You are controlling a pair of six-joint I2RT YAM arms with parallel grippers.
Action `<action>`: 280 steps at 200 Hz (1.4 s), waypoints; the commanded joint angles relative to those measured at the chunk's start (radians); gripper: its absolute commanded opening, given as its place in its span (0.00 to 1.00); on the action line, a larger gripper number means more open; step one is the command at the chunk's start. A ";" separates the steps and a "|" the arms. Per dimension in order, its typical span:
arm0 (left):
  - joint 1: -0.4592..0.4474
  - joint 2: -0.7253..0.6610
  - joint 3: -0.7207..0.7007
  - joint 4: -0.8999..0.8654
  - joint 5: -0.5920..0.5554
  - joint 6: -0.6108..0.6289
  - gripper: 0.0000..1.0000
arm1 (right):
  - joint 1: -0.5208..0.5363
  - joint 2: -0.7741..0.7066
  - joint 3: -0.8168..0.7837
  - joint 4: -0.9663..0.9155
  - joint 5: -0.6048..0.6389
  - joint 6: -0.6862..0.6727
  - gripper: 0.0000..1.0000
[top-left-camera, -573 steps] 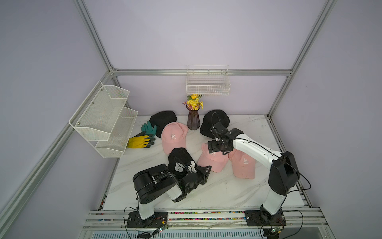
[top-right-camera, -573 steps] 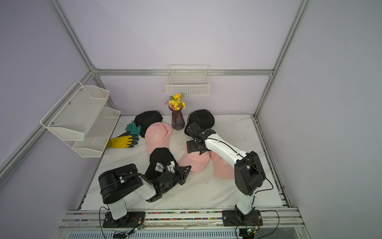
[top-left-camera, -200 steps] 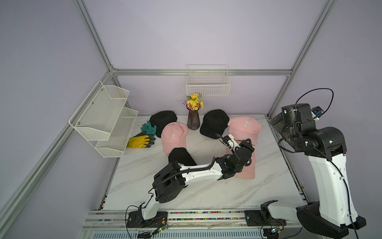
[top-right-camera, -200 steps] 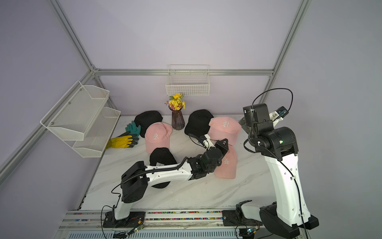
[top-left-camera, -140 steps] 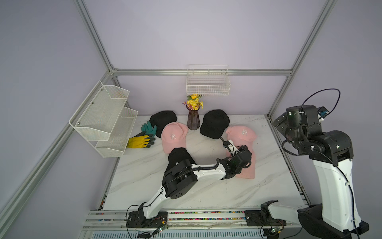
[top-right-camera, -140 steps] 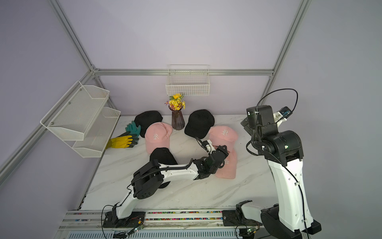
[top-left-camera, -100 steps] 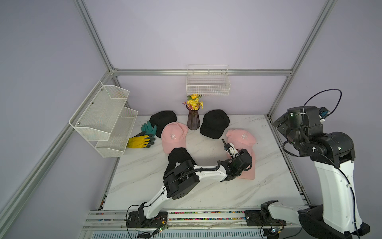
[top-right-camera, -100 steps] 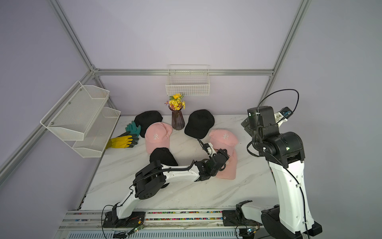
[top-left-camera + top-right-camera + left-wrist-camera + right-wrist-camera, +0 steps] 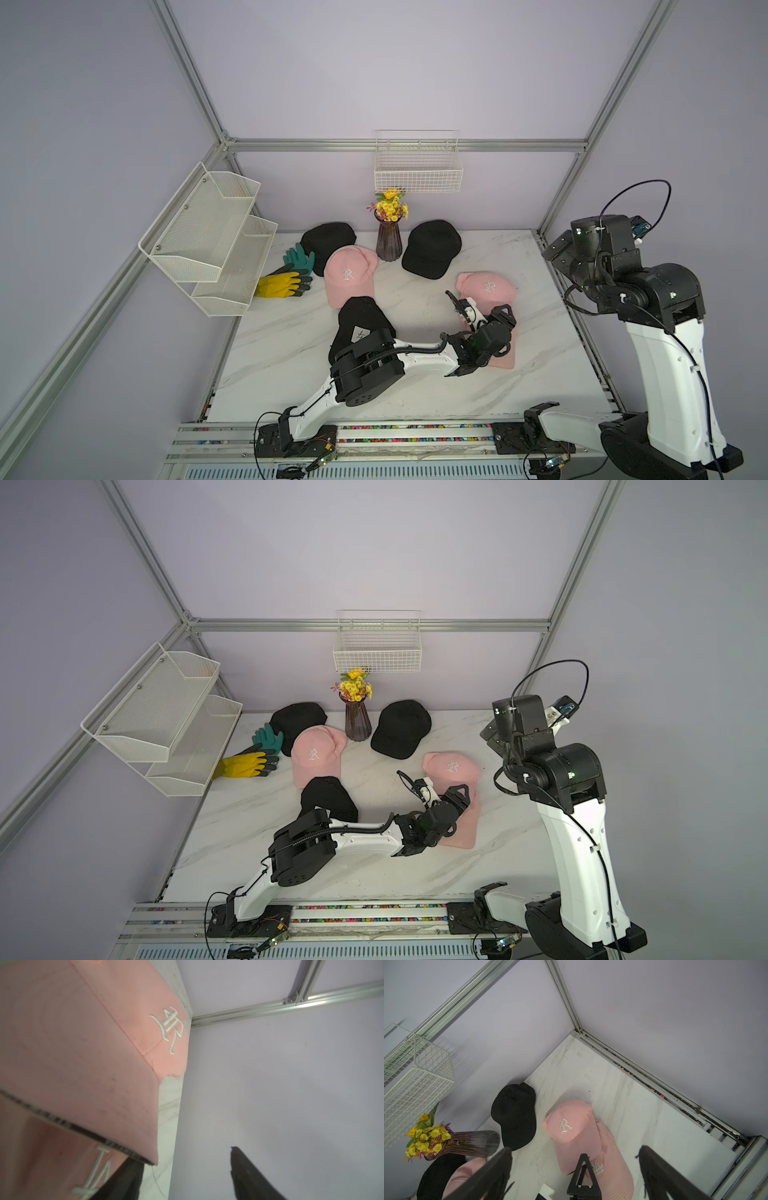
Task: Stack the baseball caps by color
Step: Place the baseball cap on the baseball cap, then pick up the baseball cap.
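- The left end effector (image 9: 185, 1153) is spread wide with nothing between its fingers; in both top views it lies low at the centre right of the frame, over the lower pink cap (image 9: 505, 361) of a two-cap pile.
- The upper pink cap (image 9: 486, 286) sits crown up on that pile with its white letters showing; its brim overlaps the lower cap's crown; whether the fingers touch either cap cannot be told.
- The right end effector (image 9: 574, 1148) is wide open and holds nothing; its arm stands raised at the right edge of the frame, well clear of the caps.
- The third pink cap (image 9: 349, 274) lies left of centre on the surface (image 9: 291, 345), just beside the vase (image 9: 388, 245) of yellow flowers.
- The black cap with the white patch (image 9: 361, 320) lies just below it in the frame, partly under the left arm.
- A second black cap (image 9: 432, 249) lies right of the vase; the third black cap (image 9: 328, 243) lies left of it, touching the teal glove (image 9: 299, 257); the yellow glove (image 9: 278, 284) lies beside that.
- The three black caps lie apart from one another.
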 commanded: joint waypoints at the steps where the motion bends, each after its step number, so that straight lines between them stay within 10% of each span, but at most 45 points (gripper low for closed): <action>1: -0.010 -0.084 -0.049 0.170 -0.020 0.234 0.99 | -0.003 0.012 -0.019 -0.005 -0.013 -0.066 0.97; 47: -0.012 -0.310 -0.402 0.467 -0.117 0.682 1.00 | -0.017 0.074 -0.084 -0.041 -0.192 -0.072 0.97; 88: 0.000 -0.639 -0.652 0.344 -0.089 1.007 1.00 | -0.096 0.032 -0.375 0.097 -0.546 0.122 0.97; 162: 0.350 -1.145 -0.800 -0.294 0.345 1.008 1.00 | -0.132 -0.155 -0.997 0.456 -0.811 0.601 0.97; 280: 0.469 -1.196 -0.953 -0.177 0.508 0.913 1.00 | -0.133 -0.331 -1.435 1.215 -0.653 0.861 0.96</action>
